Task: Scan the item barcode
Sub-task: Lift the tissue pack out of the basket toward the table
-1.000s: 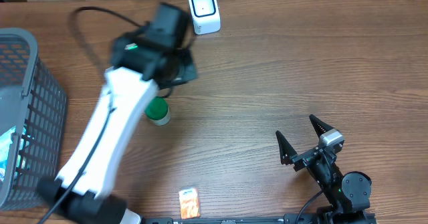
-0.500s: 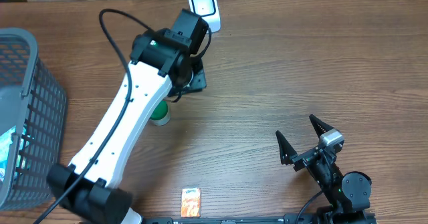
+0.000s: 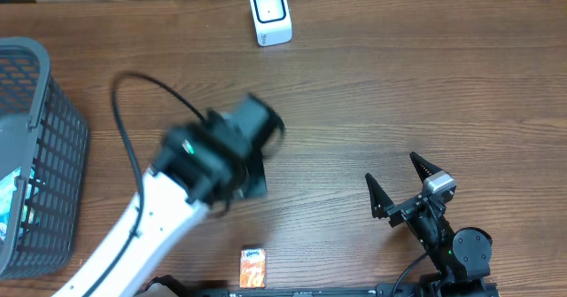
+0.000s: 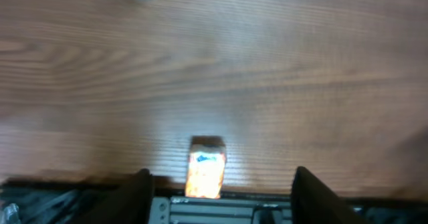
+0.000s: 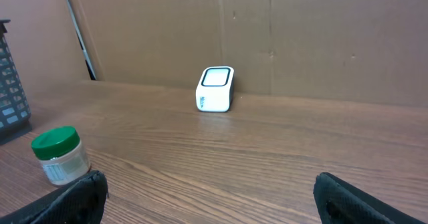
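A grey mesh basket stands at the left edge of the table. The white scanner sits at the far edge, against the cardboard. My left arm crosses the middle of the table, blurred, and from overhead it hides the green-lidded jar (my right wrist sees it plainly, upright, well short of the scanner). The orange packet lies flat by the table's near edge. In my left wrist view it shows between the two fingers of my left gripper, whose jaws are parted and grasp nothing. My right gripper is spread wide and empty, well off to the packet's right.
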Motion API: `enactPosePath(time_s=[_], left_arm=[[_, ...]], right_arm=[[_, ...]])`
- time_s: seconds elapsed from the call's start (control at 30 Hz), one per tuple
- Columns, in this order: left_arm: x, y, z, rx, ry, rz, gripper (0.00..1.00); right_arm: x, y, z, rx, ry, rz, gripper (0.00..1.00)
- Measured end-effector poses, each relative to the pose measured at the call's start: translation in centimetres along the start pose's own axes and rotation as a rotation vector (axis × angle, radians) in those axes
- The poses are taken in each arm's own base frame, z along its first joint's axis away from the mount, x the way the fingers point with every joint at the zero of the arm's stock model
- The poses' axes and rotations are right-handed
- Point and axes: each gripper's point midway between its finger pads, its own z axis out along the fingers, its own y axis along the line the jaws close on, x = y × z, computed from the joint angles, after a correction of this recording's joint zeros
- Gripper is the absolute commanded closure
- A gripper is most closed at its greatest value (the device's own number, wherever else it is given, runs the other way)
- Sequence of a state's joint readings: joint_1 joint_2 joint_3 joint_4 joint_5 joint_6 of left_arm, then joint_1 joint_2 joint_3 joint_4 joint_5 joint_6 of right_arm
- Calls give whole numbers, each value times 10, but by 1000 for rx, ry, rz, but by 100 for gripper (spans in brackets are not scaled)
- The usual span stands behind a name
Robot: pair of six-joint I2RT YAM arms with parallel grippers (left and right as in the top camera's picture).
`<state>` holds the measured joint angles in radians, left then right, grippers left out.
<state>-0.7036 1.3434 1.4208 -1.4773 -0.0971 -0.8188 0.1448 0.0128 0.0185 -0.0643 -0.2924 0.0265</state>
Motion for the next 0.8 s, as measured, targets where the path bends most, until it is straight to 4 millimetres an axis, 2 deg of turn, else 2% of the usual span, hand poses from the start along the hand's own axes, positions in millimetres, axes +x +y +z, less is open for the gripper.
enactPosePath(time_s=[0.07, 0.13, 0.23, 0.33, 0.63, 0.8], left_arm=[[20, -6, 21, 22, 5, 41, 47], [44, -2, 45, 21, 40, 67, 50], [63, 10, 71, -7, 86, 58, 56], [78, 19, 94, -36, 137, 50, 56], [114, 32, 126, -48, 272, 31, 53], [121, 18, 146, 45, 286, 25, 53]], right_arm=[[0, 0, 0, 0, -1, 0, 0], [0, 0, 0, 0, -1, 0, 0], [0, 0, 0, 0, -1, 0, 0], [0, 0, 0, 0, -1, 0, 0], [0, 0, 0, 0, -1, 0, 0], [0, 0, 0, 0, -1, 0, 0]])
